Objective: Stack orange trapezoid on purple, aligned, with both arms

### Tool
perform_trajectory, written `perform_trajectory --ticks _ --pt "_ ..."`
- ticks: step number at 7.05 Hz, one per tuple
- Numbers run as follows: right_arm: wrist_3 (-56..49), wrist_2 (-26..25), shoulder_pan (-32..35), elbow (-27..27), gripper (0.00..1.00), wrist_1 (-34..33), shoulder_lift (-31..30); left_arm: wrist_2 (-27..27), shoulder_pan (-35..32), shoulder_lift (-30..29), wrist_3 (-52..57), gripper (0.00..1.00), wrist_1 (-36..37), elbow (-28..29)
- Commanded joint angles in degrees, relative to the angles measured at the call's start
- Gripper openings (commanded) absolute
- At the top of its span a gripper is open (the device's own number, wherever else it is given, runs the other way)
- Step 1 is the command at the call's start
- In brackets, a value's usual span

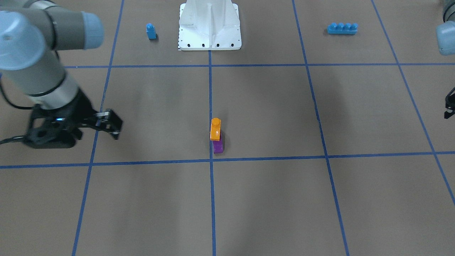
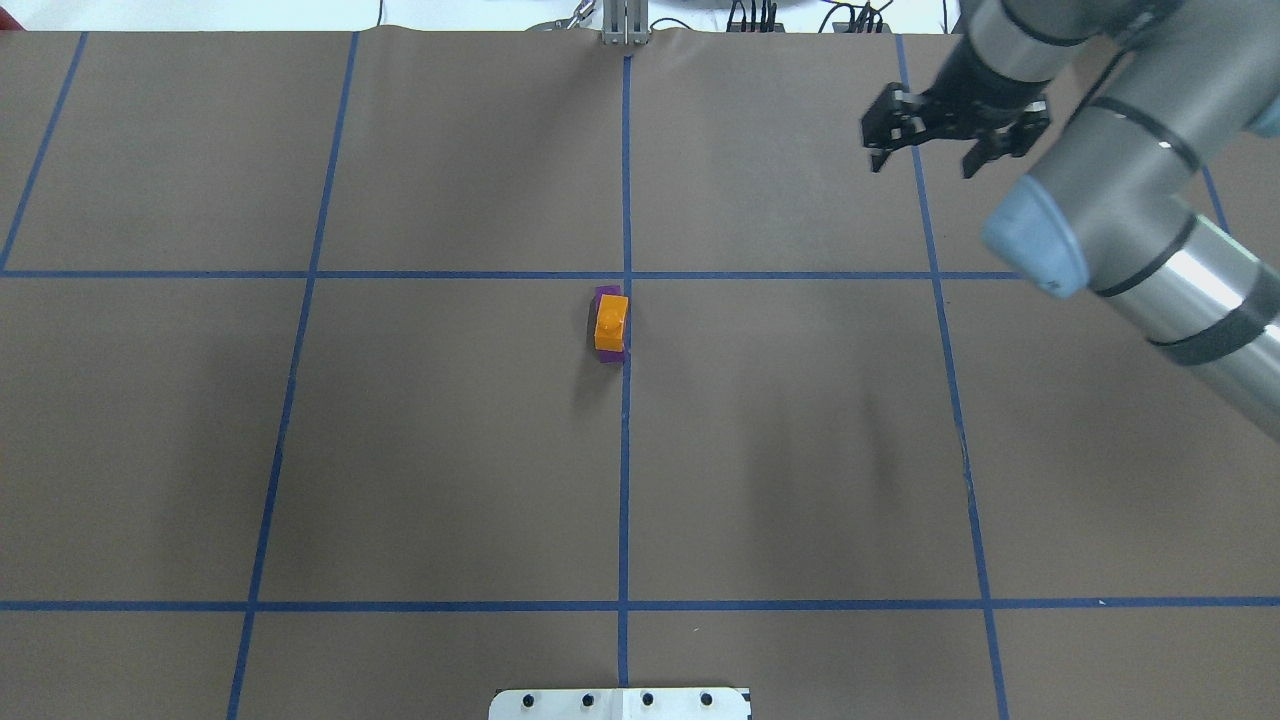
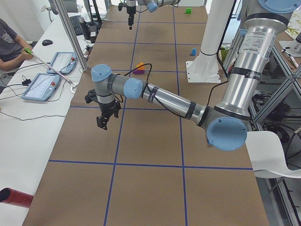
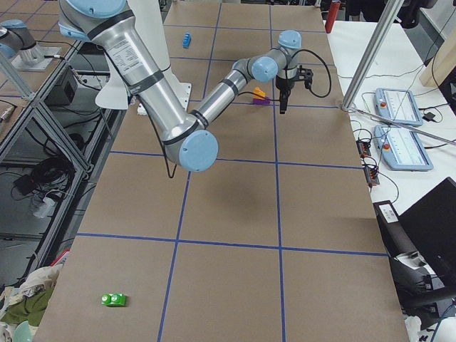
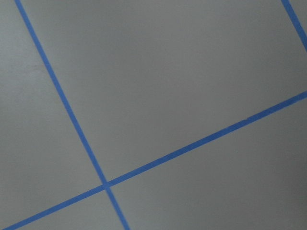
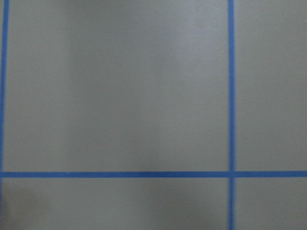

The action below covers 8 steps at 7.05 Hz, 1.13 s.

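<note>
The orange trapezoid (image 1: 215, 128) sits on top of the purple block (image 1: 218, 145) near the table's middle, on a blue tape line. From overhead the orange (image 2: 611, 323) covers most of the purple (image 2: 604, 294), whose edges peek out. My right gripper (image 2: 922, 160) is open and empty, far off to the stack's right; it also shows in the front view (image 1: 113, 127). My left gripper (image 3: 102, 123) hangs over the table's other end; only a sliver of it shows at the front view's right edge (image 1: 449, 108), and it is open.
A small blue single-stud block (image 1: 151, 31) and a long blue four-stud brick (image 1: 342, 28) lie either side of the white robot base (image 1: 209, 25). A green brick (image 4: 114, 299) lies at the table's right end. Both wrist views show only brown table and tape lines.
</note>
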Motion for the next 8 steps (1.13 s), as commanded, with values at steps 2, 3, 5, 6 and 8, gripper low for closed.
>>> perform_trajectory --ticks 2,3,5,6,8 --pt "-43.9 7.2 22.5 -3.4 1.0 0.1 -21.9 -5.5 -6.5 6.9 2.0 1.0 -0.3 0.2" --pt "-45.1 6.3 23.6 -4.5 1.0 1.5 -23.5 -5.4 -7.9 9.1 2.1 1.0 -1.0 -0.2" --pt "-44.7 6.1 26.8 -7.1 1.0 7.9 -28.7 -5.4 -8.8 12.3 1.5 1.0 -6.5 3.4" --pt "-44.5 6.5 28.2 -7.8 1.0 7.9 -28.6 -5.4 -8.9 12.4 1.3 1.0 -6.3 3.5" --pt "-44.4 9.3 30.2 -7.4 1.0 7.5 -30.0 -5.4 -8.8 12.2 -0.3 1.0 -6.1 3.6"
